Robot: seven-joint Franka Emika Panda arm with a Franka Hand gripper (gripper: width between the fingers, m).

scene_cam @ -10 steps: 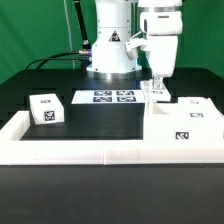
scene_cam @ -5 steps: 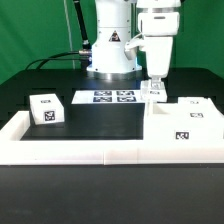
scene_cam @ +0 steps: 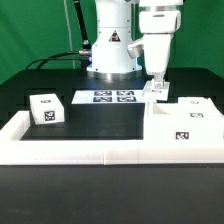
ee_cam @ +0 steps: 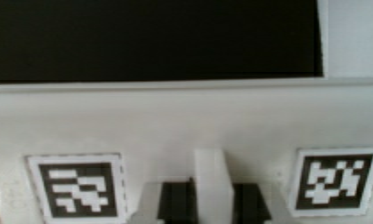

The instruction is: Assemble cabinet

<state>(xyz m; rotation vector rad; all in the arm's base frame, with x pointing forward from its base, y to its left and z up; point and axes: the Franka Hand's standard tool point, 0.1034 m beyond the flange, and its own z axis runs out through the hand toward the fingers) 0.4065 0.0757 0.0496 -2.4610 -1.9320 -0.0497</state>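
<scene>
Green curtain [scene_cam: 30, 40] closes off the background behind my arm base [scene_cam: 112, 50]. Below it lies a black bench [scene_cam: 100, 118], bordered at the front and sides by a low white rail [scene_cam: 60, 150]. The marker board [scene_cam: 112, 97] lies flat in front of the base.

1. Cabinet parts. The hollow body [scene_cam: 185, 128] sits at the exterior view's right, against the front rail. Its long axis runs along that rail and its tagged broad face points toward the exterior camera. A flat panel [scene_cam: 195, 102] shows just behind the body's top edge; I cannot tell whether it rests on the body. The small block [scene_cam: 44, 109] stands well apart at the exterior view's left, one tagged face toward the camera.

2. Gripper. My gripper [scene_cam: 158, 84] points straight down at a separate tagged white piece behind the body. It is nearly closed. In the wrist view the dark fingers [ee_cam: 172, 203] sit on either side of a thin panel [ee_cam: 208, 175], pinching its upright edge. White surface with two tags [ee_cam: 76, 186] flanks that edge.
</scene>
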